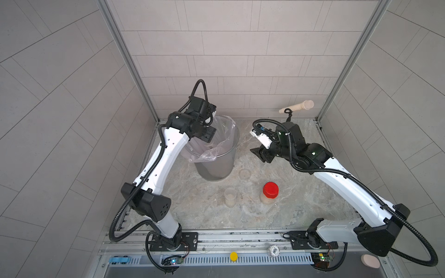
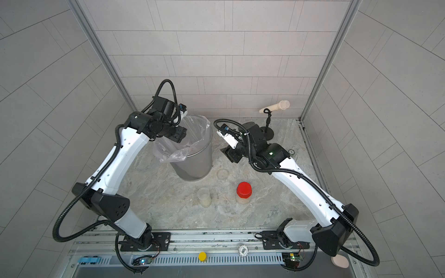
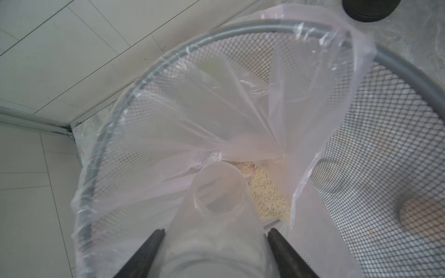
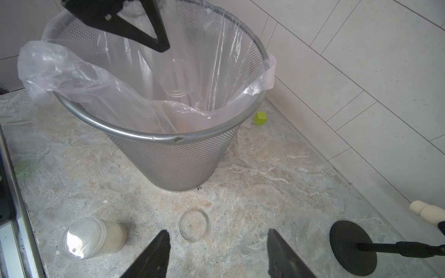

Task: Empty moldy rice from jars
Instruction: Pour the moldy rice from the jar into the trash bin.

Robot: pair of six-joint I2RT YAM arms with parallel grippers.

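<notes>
The clear jar (image 3: 216, 211) hangs tipped inside the bin (image 3: 409, 69), pinched at its base end by the left fingers (image 3: 148, 252). Its long axis runs away from them, mouth lowest. It looks empty, and rice (image 3: 267, 199) lies in the liner (image 4: 72, 72) beneath. A loose lid (image 4: 193, 225) lies on the counter (image 4: 265, 180) beside the bin, ahead of the spread, empty right fingers (image 4: 156, 257). Farther from the bin stand the clear-lidded jar (image 1: 230, 197) and red-lidded jar (image 1: 270, 192), both holding rice; the red one seems nearer the right arm.

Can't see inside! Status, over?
Left gripper shut on tipped jar, empty, over bin. Right gripper open, empty. Clear-lidded jar, red-lidded jar hold rice. Nothing blocking.
</notes>
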